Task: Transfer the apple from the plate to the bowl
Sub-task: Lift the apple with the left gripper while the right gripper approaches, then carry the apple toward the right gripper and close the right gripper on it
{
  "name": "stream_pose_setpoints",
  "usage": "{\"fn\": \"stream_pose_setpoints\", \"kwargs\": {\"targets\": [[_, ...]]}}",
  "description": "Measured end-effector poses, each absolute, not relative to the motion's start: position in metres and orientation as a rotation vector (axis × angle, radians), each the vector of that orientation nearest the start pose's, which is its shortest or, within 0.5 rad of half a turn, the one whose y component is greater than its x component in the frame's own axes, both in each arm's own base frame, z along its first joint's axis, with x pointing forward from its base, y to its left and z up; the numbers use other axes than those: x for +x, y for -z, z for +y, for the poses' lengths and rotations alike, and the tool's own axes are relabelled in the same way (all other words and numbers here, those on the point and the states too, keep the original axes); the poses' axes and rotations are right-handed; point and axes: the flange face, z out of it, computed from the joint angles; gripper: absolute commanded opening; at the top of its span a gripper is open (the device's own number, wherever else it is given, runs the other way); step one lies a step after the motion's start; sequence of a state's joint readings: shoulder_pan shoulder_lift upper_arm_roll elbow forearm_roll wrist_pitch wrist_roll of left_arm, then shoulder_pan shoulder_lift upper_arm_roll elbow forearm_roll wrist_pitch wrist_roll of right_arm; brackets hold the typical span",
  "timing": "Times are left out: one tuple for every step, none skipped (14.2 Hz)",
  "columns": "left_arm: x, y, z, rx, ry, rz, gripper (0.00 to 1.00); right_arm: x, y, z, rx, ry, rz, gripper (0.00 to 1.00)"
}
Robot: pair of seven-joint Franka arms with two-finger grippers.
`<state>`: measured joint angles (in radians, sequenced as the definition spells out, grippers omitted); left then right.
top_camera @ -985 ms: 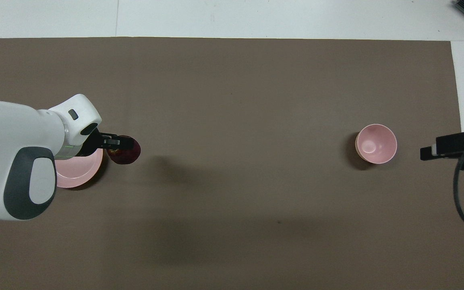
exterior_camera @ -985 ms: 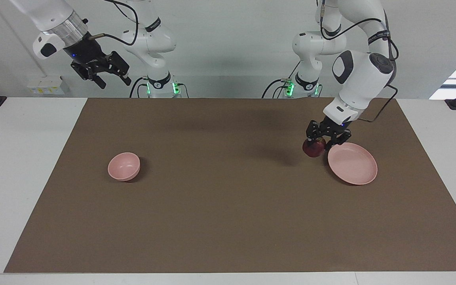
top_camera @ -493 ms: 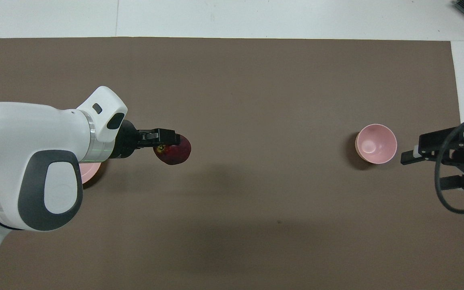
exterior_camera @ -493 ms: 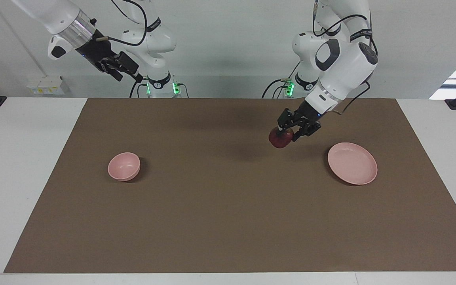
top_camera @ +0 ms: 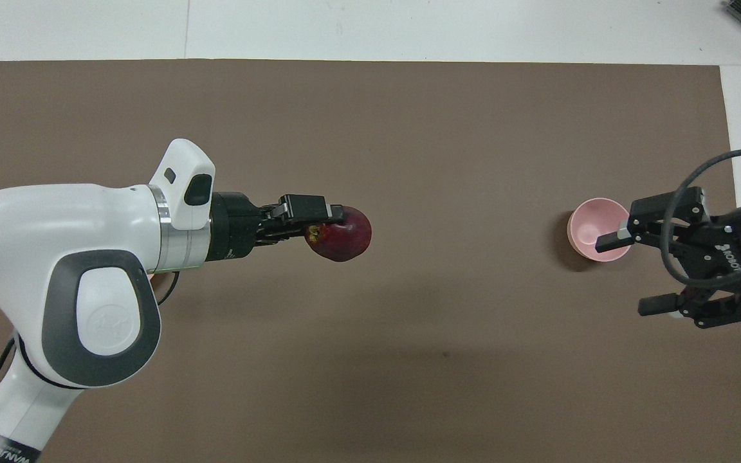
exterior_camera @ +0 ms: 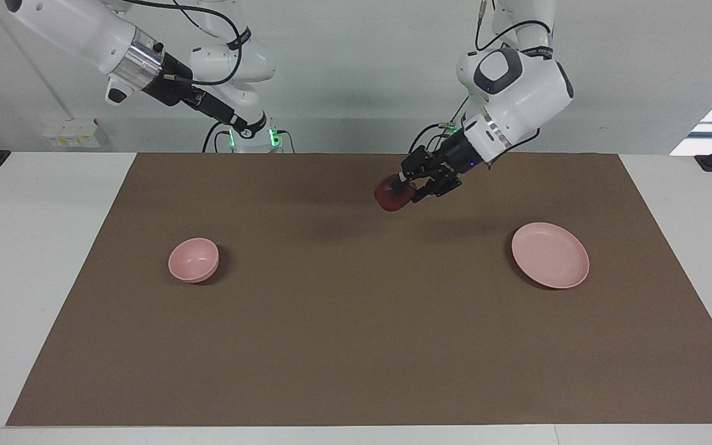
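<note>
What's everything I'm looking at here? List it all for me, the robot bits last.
apple: one, dark red, held in the air over the mat's middle.
plate: one, pale pink, on the mat toward the left arm's end, nothing on it.
bowl: one, pale pink, on the mat toward the right arm's end, nothing in it.
mat: one, brown, covering most of the table.
table: one, white.
left gripper: one, black, shut on the apple.
right gripper: one, black, open, raised near the bowl's end.

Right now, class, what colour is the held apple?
Dark red apple with a small yellowish patch, clearest in the overhead view.
</note>
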<state>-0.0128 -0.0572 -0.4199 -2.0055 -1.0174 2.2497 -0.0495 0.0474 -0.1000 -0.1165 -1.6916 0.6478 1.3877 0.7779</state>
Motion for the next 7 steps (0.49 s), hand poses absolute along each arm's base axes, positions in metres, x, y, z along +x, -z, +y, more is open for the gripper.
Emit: {"fn": "stream_pose_setpoints", "kwargs": {"targets": [[0.509,-0.523,-0.266,2.206,-0.065,0.218,0.0,0.508,-0.63,0.04,-2.302,-0.561,1.018,1.0],[0.51,-0.525,-0.267,2.164,-0.06,0.25,0.0,0.511,-0.627,0.047,-2.265,-0.58,1.053,1.0],[0.51,-0.529,-0.268,2.118,-0.066,0.285,0.0,0.514,-0.623,0.054,-2.235,-0.6,1.082,1.0],[0.509,-0.535,-0.272,2.072,-0.089,0.324,0.0,0.517,-0.618,0.06,-2.209,-0.623,1.106,1.0],[0.505,-0.54,-0.281,2.035,-0.126,0.36,0.0,0.52,-0.612,0.066,-2.184,-0.651,1.128,1.0],[0.498,-0.544,-0.295,2.012,-0.171,0.387,0.0,0.524,-0.607,0.073,-2.157,-0.673,1.159,1.0],[0.487,-0.547,-0.314,1.993,-0.217,0.407,0.0,0.53,-0.602,0.082,-2.125,-0.678,1.21,1.0]]}}
